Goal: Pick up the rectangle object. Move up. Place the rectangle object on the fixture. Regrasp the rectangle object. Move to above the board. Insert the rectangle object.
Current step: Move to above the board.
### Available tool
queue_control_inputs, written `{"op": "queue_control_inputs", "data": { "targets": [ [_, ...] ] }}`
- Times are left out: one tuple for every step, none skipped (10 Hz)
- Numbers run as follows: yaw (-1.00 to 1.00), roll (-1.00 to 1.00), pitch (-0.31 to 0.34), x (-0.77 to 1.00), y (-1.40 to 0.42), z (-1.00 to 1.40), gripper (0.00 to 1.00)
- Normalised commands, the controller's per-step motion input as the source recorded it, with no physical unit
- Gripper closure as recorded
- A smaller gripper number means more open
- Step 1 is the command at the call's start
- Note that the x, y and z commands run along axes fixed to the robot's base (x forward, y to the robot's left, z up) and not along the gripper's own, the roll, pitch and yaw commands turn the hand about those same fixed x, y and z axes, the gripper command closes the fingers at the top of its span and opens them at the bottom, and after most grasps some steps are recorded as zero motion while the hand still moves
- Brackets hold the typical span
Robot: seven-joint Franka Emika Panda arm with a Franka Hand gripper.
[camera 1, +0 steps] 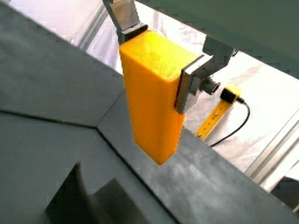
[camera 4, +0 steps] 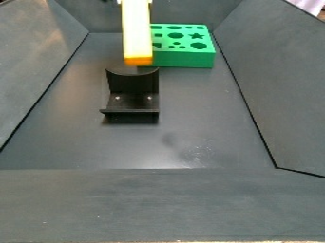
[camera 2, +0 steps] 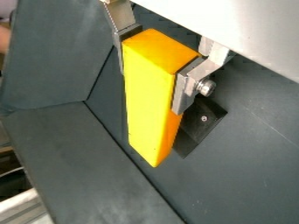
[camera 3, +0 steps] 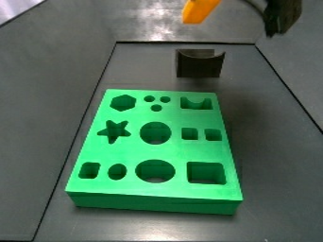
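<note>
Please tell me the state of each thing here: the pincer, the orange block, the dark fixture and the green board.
Pincer: shut on the orange block, up in the air.
Orange block: held at a slant, hanging above the fixture, touching nothing below.
Fixture: standing on the floor, notch empty.
Green board: lying flat, all holes empty.

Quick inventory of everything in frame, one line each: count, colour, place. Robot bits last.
rectangle object: 1, orange-yellow, hanging tilted in the claw, above the fixture in a side view.
fixture: 1, dark, on the floor beside the board, nothing resting on it.
board: 1, bright green, flat on the floor, cut-out holes all unfilled.
floor: 1, dark grey, under everything.
cable: 1, black, outside the work area in a wrist view.
claw: 1, silver fingers, clamped on the block's upper end.
</note>
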Motion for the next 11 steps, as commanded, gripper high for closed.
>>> {"op": "queue_control_inputs", "data": {
  "targets": [
    [0.02, -0.05, 0.050, -0.12, -0.04, 1.00, 1.00],
    [0.03, -0.05, 0.049, -0.11, -0.04, 1.00, 1.00],
    [0.03, -0.05, 0.044, -0.11, -0.03, 1.00, 1.00],
    [0.03, -0.05, 0.038, -0.10, -0.03, 1.00, 1.00],
    [0.03, -0.05, 0.034, -0.09, -0.02, 1.00, 1.00],
    [0.03, -0.05, 0.036, -0.08, -0.02, 0.94, 1.00],
    [0.03, -0.05, 0.040, -0.05, -0.02, 0.71, 1.00],
    [0.03, -0.05, 0.049, -0.03, -0.01, 0.53, 1.00],
    [0.03, -0.04, 0.067, 0.00, -0.01, 0.30, 1.00],
    [-0.11, -1.00, -0.025, -0.47, -1.00, 0.10, 1.00],
    [-0.11, -1.00, -0.031, -0.46, -1.00, 0.07, 1.00]
  ]
}}
